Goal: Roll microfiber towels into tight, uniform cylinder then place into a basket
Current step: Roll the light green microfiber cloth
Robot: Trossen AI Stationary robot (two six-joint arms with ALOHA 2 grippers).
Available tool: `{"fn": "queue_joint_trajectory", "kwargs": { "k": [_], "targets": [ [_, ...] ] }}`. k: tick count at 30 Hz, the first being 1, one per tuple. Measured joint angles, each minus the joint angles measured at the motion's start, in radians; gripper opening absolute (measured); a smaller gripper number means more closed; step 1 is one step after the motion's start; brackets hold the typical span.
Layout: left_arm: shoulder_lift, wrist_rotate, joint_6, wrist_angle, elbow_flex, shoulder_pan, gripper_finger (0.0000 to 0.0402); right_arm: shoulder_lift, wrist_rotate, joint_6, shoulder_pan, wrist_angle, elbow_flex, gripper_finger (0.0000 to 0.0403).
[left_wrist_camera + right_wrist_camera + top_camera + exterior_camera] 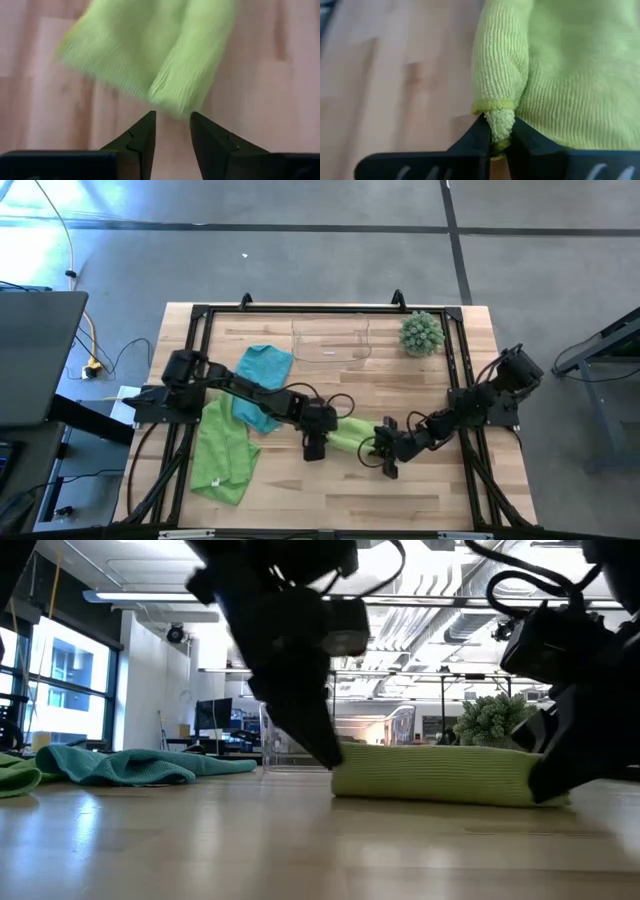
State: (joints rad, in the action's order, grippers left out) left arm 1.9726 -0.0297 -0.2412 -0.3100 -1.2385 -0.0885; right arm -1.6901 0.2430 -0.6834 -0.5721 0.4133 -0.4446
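A lime green microfiber towel (350, 434), loosely rolled, lies on the wooden table at centre, also in the low view (430, 776). My right gripper (499, 127) is shut on its right end. My left gripper (172, 125) hovers open just off the roll's left end (170, 95), nothing between its fingers. A teal towel (263, 380) and a second lime towel (224, 452) lie flat and crumpled at the left. The clear basket (332, 340) stands at the far middle. My right gripper pinches a small bunched, hemmed bit of the towel's edge (500, 120) at the roll's right end between its two fingers. The fingers come slanting down from the table's right side. The rest of the roll lies on the table, stretching away from the fingers.
A spiky green plant ball (421, 333) sits at the far right, beside the basket. A black frame (200, 315) runs around the table's edge. Bare wood lies near the front edge, in front of the roll.
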Motion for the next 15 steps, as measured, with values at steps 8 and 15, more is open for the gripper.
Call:
{"fn": "queue_joint_trajectory", "kwargs": {
  "k": [8, 15],
  "targets": [
    [-0.027, 0.128, 0.145, -0.028, -0.001, -0.104, 0.0111, -0.002, -0.231, -0.12, 0.075, 0.042, 0.003, 0.0007],
    [-0.028, 0.228, 0.193, -0.032, -0.002, -0.215, 0.0111, 0.0, -0.282, -0.198, 0.117, 0.046, 0.001, 0.0009]
  ]
}}
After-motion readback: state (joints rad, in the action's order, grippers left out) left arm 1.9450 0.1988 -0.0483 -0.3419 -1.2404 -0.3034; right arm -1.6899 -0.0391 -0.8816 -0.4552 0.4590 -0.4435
